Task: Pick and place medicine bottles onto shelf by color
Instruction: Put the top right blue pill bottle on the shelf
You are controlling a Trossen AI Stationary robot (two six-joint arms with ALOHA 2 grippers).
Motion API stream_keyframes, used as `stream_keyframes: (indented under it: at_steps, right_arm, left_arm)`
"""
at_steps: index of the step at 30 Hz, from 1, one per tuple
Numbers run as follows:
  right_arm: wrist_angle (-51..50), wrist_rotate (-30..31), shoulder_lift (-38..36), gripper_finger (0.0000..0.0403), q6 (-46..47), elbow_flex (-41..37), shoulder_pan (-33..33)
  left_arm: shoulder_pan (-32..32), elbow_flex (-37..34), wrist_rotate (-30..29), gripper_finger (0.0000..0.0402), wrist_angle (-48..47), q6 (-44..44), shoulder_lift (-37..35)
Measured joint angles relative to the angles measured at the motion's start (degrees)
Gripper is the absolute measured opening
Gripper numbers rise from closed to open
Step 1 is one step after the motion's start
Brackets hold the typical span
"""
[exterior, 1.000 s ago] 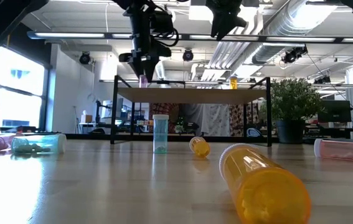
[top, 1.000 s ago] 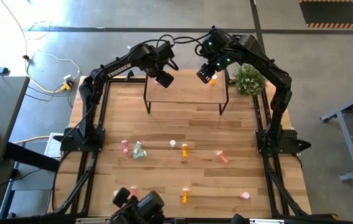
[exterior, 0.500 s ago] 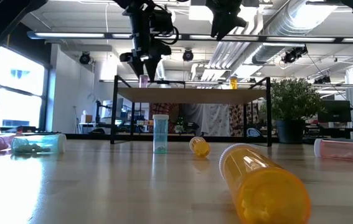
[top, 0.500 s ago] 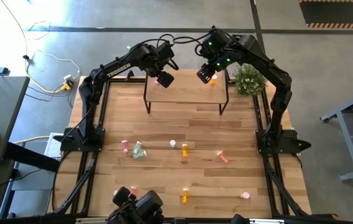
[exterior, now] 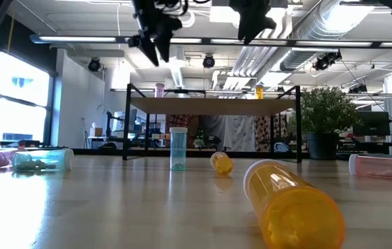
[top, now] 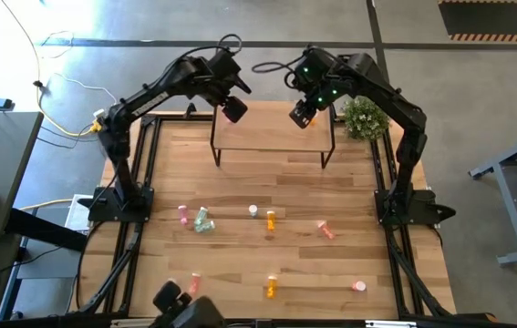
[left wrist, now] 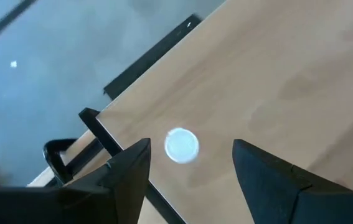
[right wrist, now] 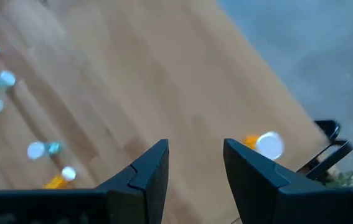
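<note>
The shelf [top: 272,137] stands at the table's far middle. A pink medicine bottle [exterior: 160,89] stands upright on its base near the shelf's left end; its white cap [left wrist: 182,145] shows below my left gripper [left wrist: 192,149]. That gripper hangs open above the bottle [exterior: 154,52], clear of it. An orange bottle [exterior: 258,91] stands upright near the shelf's right end [right wrist: 266,144]. My right gripper [right wrist: 196,146] hovers open above that end [top: 301,116] with nothing between its fingers. Several more bottles lie on the table's near half [top: 270,220].
A potted plant [top: 365,117] stands just right of the shelf. On the near half lie pink [top: 183,214], green [top: 203,220], salmon [top: 325,230] and orange [top: 271,288] bottles; one green bottle [exterior: 178,148] stands upright. Bare wood lies between the shelf and these.
My left gripper has opened and let go of the pink bottle, which stays upright on the shelf's left end. The gripper has then risen clear above it, drawing slightly toward the far left.
</note>
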Motion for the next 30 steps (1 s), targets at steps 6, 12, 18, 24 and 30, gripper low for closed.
stream_keyframes:
  at_steps: [6,12,18,24,30]
  right_arm:
    - [-0.29,-0.4,0.0,0.0145,2.86,-0.01,4.91]
    - [-0.32,-1.79,0.0,0.0145,6.14,-0.09,10.45]
    - [-0.34,-0.67,0.02,0.0145,10.02,-0.09,15.0]
    - [-0.24,2.2,0.02,0.0145,14.37,-0.28,18.37]
    - [-0.09,2.22,0.09,0.0145,20.18,-8.25,20.75]
  left_arm:
    - [-6.19,-1.24,0.12,0.0209,-0.13,3.35,-5.2]
    - [-11.63,-11.1,3.85,0.0204,2.49,3.57,-11.93]
    - [-14.0,-24.86,5.89,0.0202,9.94,0.12,-21.03]
    - [-16.63,-34.71,5.89,0.0202,14.78,-2.74,-28.66]
    - [-19.99,-42.15,8.13,0.0202,16.41,-4.91,-35.0]
